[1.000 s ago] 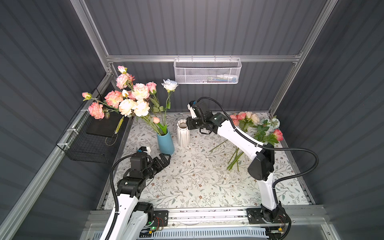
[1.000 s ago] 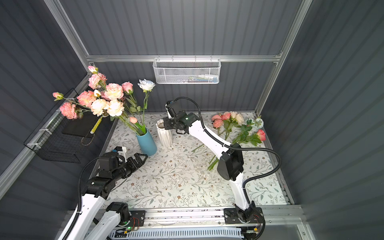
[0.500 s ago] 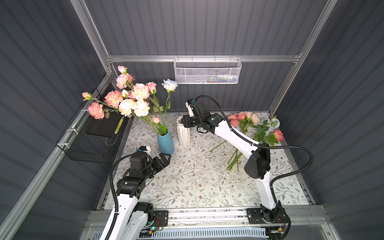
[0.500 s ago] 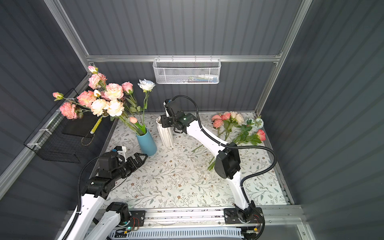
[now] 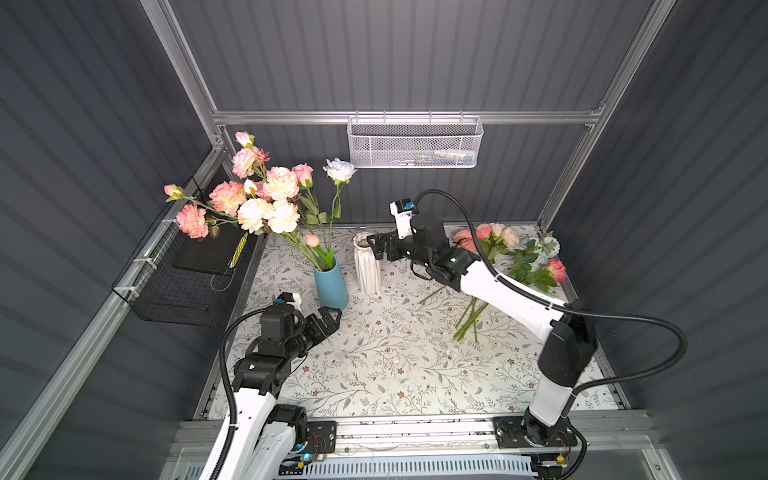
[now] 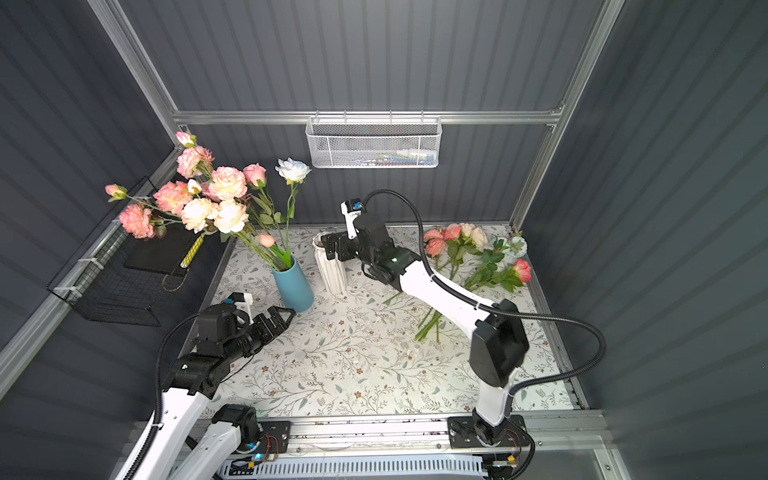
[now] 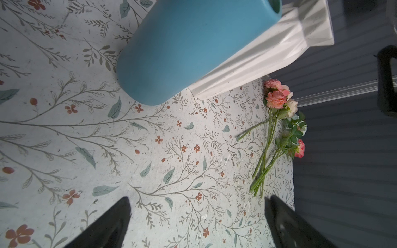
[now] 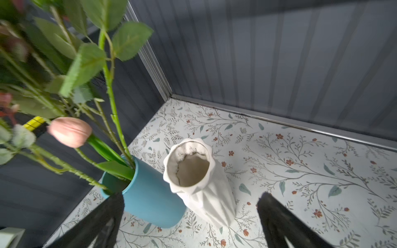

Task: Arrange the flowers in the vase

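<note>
Spreading from nearly closed a second ago, the right fingers (image 5: pixel 375 248) now gape wide and have risen a little at the mouth of the white vase (image 5: pixel 368 272), gripping nothing. The left fingers (image 5: pixel 330 319) are wide apart too and empty, well above the worktop (image 5: pixel 395 365) just beside the blue vase (image 5: pixel 331 286). Most flowers (image 5: pixel 266 199) stand in that blue vase toward the back left corner, while loose flowers (image 5: pixel 515 257) lie in the back right corner.
</note>
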Controlling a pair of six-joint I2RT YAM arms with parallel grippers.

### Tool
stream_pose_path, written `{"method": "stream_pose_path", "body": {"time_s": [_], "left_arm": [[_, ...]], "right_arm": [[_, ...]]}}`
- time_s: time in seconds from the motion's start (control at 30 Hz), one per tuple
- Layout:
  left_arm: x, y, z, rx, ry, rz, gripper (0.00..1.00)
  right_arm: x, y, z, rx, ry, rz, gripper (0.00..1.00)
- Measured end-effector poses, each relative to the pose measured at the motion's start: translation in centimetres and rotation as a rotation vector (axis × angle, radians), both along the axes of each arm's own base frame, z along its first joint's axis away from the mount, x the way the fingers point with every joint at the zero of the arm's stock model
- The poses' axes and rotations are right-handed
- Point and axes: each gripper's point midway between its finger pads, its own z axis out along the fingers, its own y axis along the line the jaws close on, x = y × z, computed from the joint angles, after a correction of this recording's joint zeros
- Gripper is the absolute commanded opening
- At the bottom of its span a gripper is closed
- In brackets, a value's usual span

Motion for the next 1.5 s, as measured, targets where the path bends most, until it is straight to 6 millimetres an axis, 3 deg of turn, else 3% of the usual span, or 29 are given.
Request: {"method": "stream_pose_path", "body": {"time_s": [0.1,0.27,0.43,0.83,1.1,1.5], "left_arm": [[0.0,0.0,0.0,0.003,-0.001,-0.001,1.0],[0.0,0.1,0.0,0.005,-0.001,0.001,1.0],[-0.1,0.1,-0.2,0.009,0.007,0.0,1.0],[0.0,0.2,-1.3,0.027,0.053,0.0,1.0],[0.3,0.1,-1.9,0.034,0.076,-0.003,1.0],[0.8,0.0,-2.6,0.043,0.098,-0.008,1.0]], "right_arm": [[-0.5,-1.1,-0.3,0.063,-0.082,-0.023,0.99],[-1.3,-1.0,-6.6,0.026,-0.056,0.02,0.99],[-1.2,0.5,-9.8,0.017,-0.08,0.069,0.99],[2.5,4.6,-11.6,-0.053,-0.227,0.079,0.99],[4.0,5.2,-12.8,-0.08,-0.271,0.047,0.99],[5.9,6.9,-12.6,-0.066,-0.299,0.037,0.99]]}}
